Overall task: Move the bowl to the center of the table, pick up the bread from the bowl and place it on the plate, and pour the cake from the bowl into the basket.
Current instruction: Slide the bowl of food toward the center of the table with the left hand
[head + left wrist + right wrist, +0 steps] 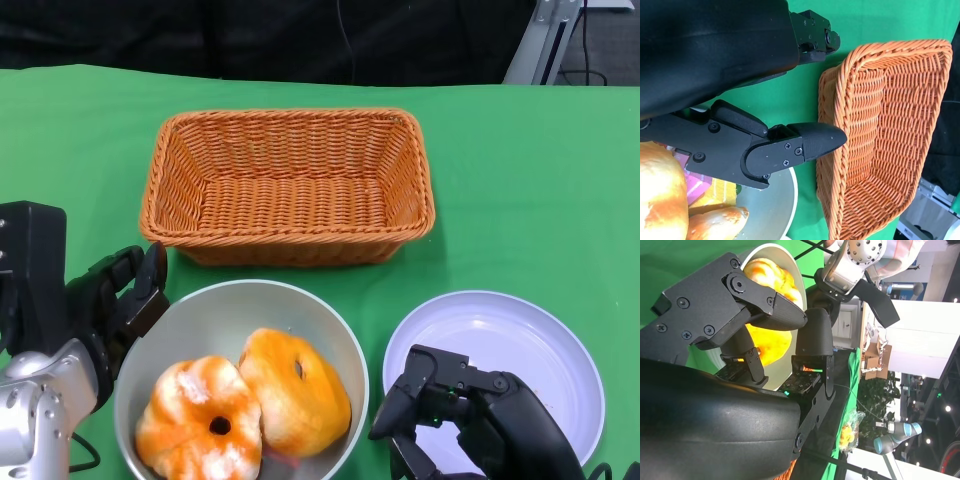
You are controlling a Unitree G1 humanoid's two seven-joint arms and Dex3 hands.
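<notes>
basket [288,186] behind bowl [300,305] (plate [500,345] right)

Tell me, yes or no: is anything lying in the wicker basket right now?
No: in the head view the basket shows only its bare woven floor, and both pastries sit in the bowl.

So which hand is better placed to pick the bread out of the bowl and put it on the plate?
Probably the right hand: it hangs between the bowl and the plate, with the bread beside it.
</notes>
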